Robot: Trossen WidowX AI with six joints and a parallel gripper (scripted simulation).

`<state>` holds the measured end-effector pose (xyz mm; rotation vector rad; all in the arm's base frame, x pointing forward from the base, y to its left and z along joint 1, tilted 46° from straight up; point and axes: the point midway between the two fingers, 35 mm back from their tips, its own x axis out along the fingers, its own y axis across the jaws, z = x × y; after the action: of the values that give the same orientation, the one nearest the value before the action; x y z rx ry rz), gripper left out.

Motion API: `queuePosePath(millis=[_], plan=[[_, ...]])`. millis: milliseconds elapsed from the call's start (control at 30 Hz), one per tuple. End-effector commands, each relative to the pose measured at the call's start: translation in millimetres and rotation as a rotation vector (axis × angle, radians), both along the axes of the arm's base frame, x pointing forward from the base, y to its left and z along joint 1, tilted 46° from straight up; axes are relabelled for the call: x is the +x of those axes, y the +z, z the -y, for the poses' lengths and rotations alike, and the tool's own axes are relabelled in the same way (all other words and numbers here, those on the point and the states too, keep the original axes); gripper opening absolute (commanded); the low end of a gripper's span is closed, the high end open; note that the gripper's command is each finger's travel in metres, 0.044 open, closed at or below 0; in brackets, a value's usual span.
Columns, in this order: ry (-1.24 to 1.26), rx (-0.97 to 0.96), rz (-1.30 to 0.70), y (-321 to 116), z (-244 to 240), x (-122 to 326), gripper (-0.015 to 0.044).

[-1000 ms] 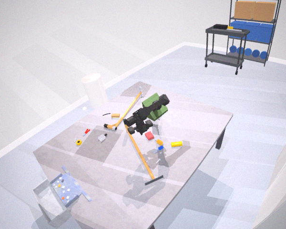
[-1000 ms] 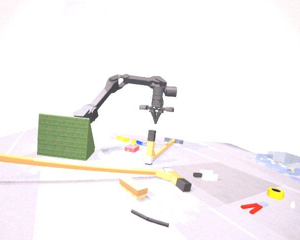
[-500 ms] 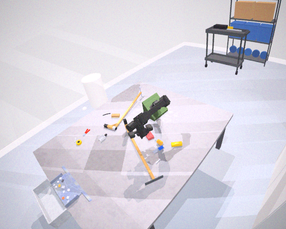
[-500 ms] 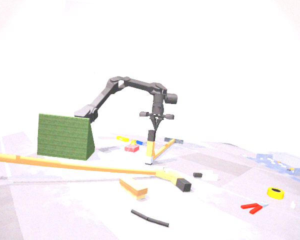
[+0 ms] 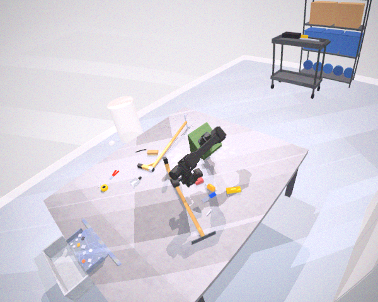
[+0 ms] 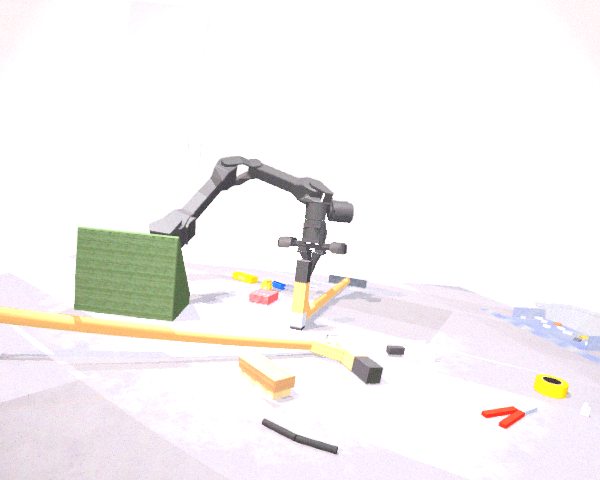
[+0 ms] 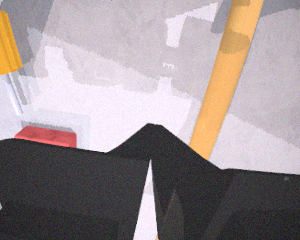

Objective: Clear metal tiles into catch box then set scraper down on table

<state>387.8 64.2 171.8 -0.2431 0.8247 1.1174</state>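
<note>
Several small white, dark and orange tiles [image 5: 90,250] lie scattered on the blue-grey plate [image 5: 97,251] at the lower left of the top view. The catch box [image 5: 77,286] adjoins its far end. A long tool with a wooden handle [image 5: 189,209] [image 6: 331,296] [image 7: 217,90] and wide dark blade [image 5: 203,238] lies on the table, its black-ended grip [image 6: 300,297] raised. A second long-handled tool [image 5: 171,143] [image 6: 186,333] lies nearby. My gripper [image 5: 188,184] [image 6: 312,267] [image 7: 153,131] is shut and empty, low beside the first tool's grip; exact clearance is unclear.
A green wedge [image 5: 199,138] [image 6: 127,273] stands by the arm's base. A red block [image 6: 263,296] [image 7: 47,136], yellow pieces [image 5: 233,190] [image 7: 2,45] and a blue-handled tool [image 5: 212,195] lie past the gripper. A wooden brush [image 5: 152,151] [image 6: 266,376], red-handled pliers [image 5: 114,173] and yellow tape [image 5: 104,187] [image 6: 550,386] lie across.
</note>
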Motion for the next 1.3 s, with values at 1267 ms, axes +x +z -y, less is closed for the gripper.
queuePosePath(millis=[1267], plan=[[-0.002, 0.010, -0.022, -42, -41, 14, 0.0000]])
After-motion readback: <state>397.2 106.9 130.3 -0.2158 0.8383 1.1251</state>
